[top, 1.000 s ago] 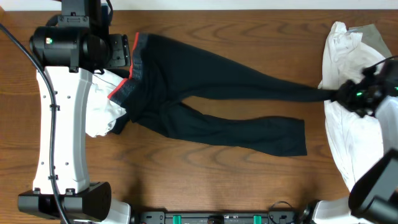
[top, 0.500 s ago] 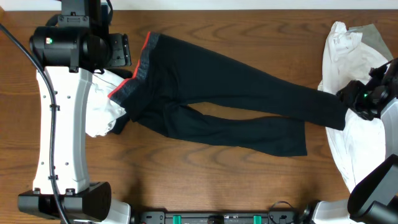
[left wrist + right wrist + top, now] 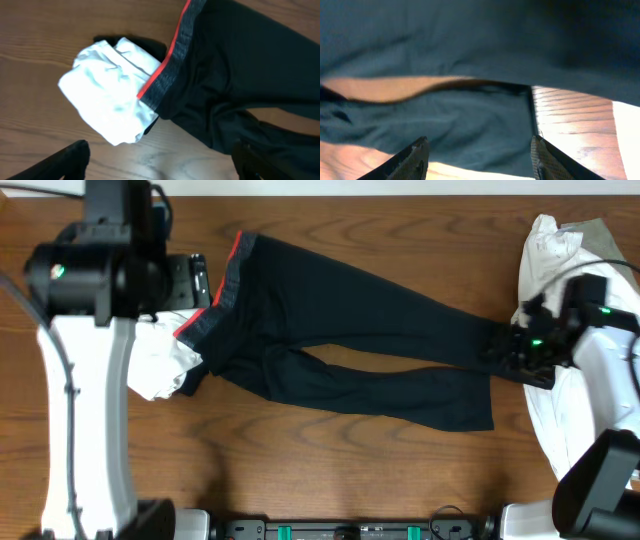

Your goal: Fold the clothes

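Starting at the near edge, we see bare wooden desk (image 3: 330, 470), then the nearer leg of the black trousers (image 3: 350, 330), its hem lying flat toward the right. Just right of that hem sits a rumpled heap of white garments (image 3: 570, 420), reaching back to a pale grey piece (image 3: 600, 230) at the far right corner. Further back, the other trouser leg runs right and ends at the right claw (image 3: 480, 157). Its wrist view shows two fingertips spread, with the dark cloth lying loose beyond them, so we read it as parted and pinching nothing. At the left a small white garment (image 3: 160, 365) lies bunched, partly under the trousers' grey, red-edged waistband (image 3: 222, 285), which reaches toward the far left. The left claw (image 3: 162, 157) hangs above that spot, fingers wide apart and empty.

We judge the task barely begun. The trousers are stretched out lengthwise, but the legs meet only near the hems and no fold is made. The legs need bringing together and doubling over, and the white pieces are all unfolded. We can read no brand, label or writing anywhere.
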Motion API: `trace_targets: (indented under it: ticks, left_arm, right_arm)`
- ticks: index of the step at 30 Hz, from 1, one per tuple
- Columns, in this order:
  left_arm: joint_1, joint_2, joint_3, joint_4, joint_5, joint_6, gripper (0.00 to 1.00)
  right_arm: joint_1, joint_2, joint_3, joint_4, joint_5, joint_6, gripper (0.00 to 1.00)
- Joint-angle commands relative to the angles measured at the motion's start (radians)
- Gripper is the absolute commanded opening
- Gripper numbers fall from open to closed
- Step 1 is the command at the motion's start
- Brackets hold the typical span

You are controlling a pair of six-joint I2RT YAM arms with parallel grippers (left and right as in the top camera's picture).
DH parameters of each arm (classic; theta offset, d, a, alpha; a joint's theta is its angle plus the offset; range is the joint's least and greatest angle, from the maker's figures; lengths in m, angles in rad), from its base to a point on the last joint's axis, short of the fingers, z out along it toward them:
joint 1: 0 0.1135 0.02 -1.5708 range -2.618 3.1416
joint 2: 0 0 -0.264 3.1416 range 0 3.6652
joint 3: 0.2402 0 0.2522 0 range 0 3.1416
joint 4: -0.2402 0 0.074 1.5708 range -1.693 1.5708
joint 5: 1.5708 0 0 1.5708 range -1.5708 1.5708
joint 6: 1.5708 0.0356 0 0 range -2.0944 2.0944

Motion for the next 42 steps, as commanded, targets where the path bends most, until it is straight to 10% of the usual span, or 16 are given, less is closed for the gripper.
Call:
trace_targets:
  ticks: [1, 22, 28, 42]
  left_arm:
    - [-0.001, -0.056, 0.003, -0.016, 0.000, -0.005, 0.97]
    - [-0.001, -0.084, 0.003, -0.003, 0.000, -0.005, 0.99]
    - [-0.001, -0.084, 0.003, -0.002, 0.000, -0.005, 0.99]
    - [-0.001, -0.084, 0.003, -0.002, 0.000, -0.005, 1.00]
  right_arm:
    - [0.079, 0.005, -0.019, -0.014, 0.090, -0.022, 0.64]
    - [0.122, 0.005, -0.321, 0.328, 0.141, 0.041, 0.50]
    - [0.122, 0.005, -0.356, 0.414, 0.138, 0.094, 0.05]
    - [0.014, -0.075, -0.115, 0.122, 0.193, 0.071, 0.01]
